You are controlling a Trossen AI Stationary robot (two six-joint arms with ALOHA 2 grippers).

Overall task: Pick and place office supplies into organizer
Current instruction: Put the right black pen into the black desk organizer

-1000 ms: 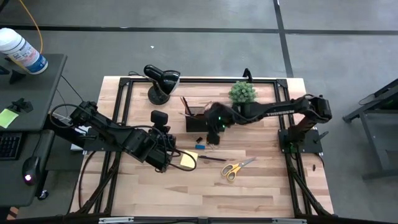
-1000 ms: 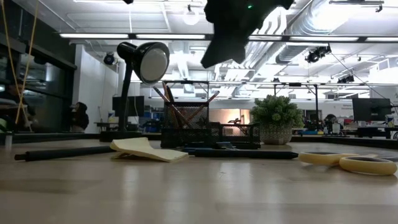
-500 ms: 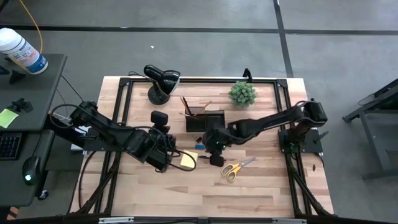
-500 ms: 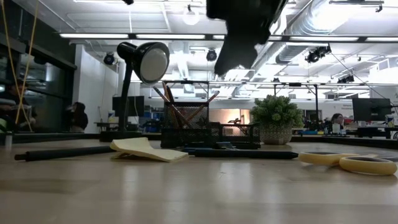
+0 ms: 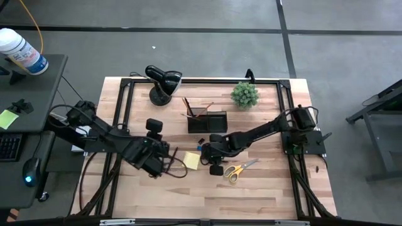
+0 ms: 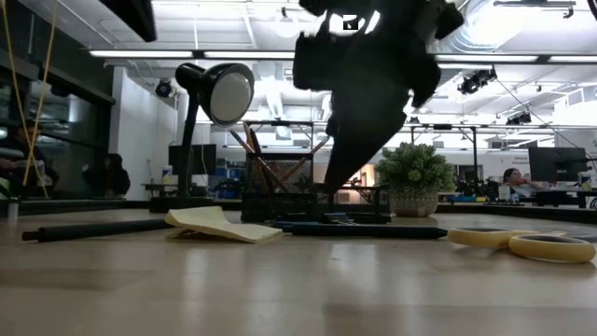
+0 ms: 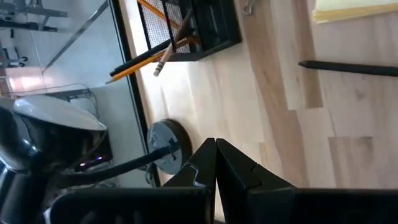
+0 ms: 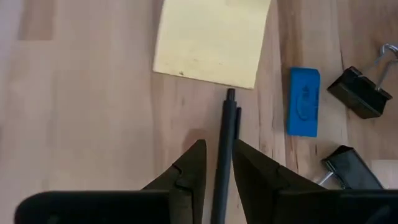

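Right gripper [image 8: 216,167]: jaws spread, straddling the dark pen [image 8: 222,155], which lies flat on the table [image 5: 264,194] just near of the organizer [image 5: 207,120]; no squeeze seen yet. Sticky-note pad [image 8: 211,40] sits past the pen tip, blue block [image 8: 303,101] and clips [image 8: 359,92] beside it. Step judged: pen pickup. Next: jaws to be closed, pen lifted, carried far to the organizer. Left gripper [image 7: 216,163] pressed together, moving down at left.

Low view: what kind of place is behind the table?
Probably a big open lab or workshop: long ceiling light strips, exposed ducting, and workbenches with monitors beyond the wooden table.
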